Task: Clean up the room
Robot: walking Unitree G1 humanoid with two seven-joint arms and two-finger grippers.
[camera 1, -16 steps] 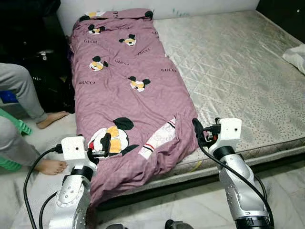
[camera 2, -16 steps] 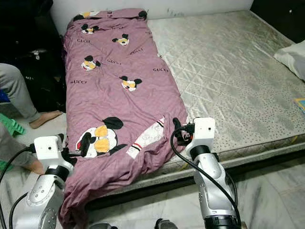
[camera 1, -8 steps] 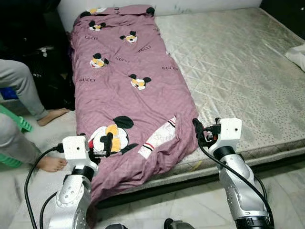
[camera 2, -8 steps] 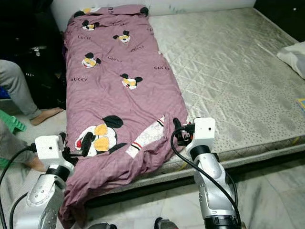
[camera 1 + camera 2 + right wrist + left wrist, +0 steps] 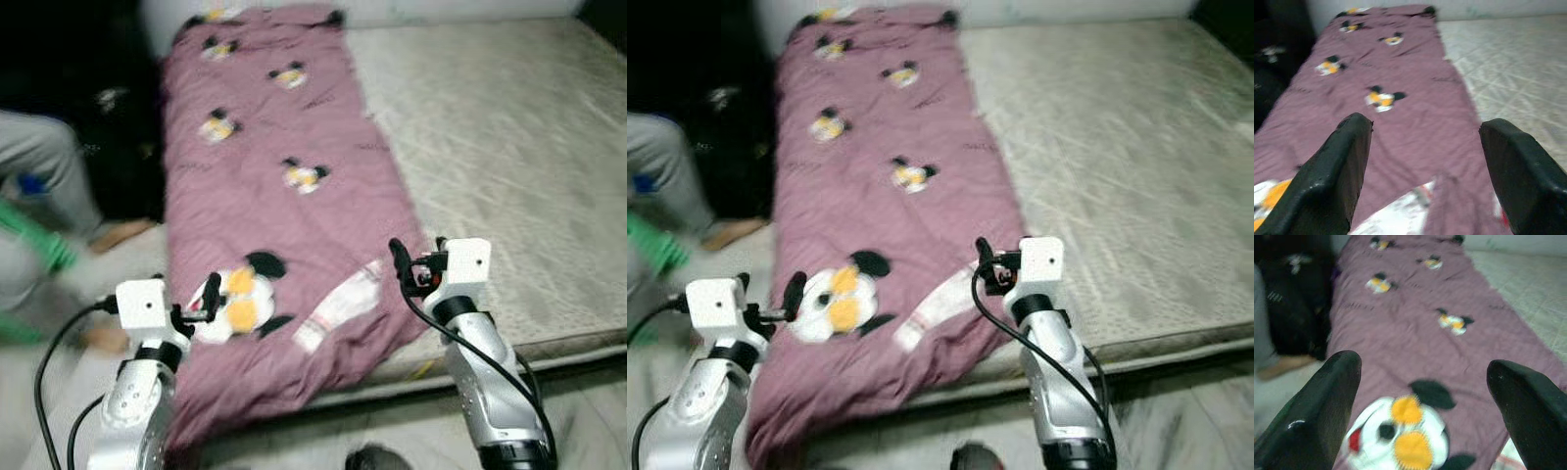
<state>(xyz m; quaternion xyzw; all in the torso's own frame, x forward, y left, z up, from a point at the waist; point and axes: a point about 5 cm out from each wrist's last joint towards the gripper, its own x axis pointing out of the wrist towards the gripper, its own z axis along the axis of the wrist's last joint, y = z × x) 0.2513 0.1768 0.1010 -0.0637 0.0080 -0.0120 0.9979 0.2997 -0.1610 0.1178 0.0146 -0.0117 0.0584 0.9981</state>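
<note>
Left tool, right tool: both spread, empty. Quilt at twelve o'clock — soft, floppy; I'd pinch its near hem.

A mauve quilt printed with cartoon mouse heads lies lengthwise along the left side of my bed's bare mattress. Its near end is rumpled and spills over the mattress edge.
</note>
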